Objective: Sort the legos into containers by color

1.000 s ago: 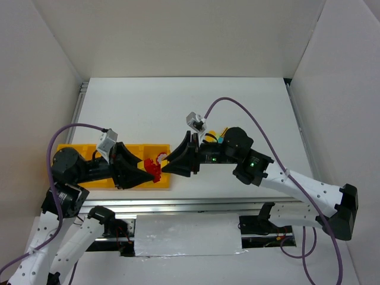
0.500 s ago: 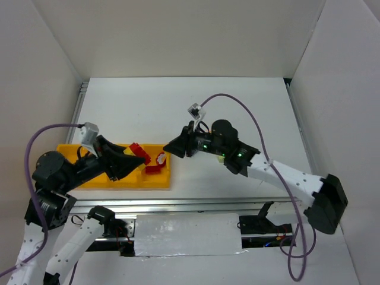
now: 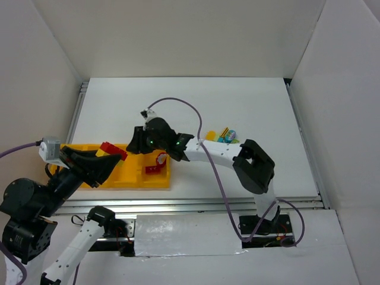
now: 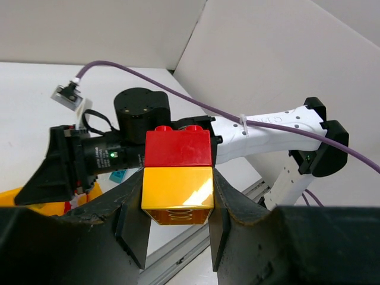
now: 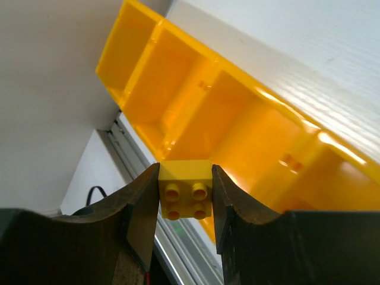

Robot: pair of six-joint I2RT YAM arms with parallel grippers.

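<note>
your left end effector clamps red-on-yellow stack, right end effector pinches yellow brick. drop stack unsplit, colors mix in tray

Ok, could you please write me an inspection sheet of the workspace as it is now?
Surface: white table.
Job's things: yellow tray near left; red legos in its right end compartment; loose legos on the table beside the right arm.
Clutter: nothing seen.
Grippers: left gripper shut on a red-on-yellow stack; right gripper shut on a yellow brick over the tray.
Cables: purple cable arcs above the right arm; left arm's cable runs off the frame.
Surroundings: white walls on three sides; metal rail at the near edge.
</note>
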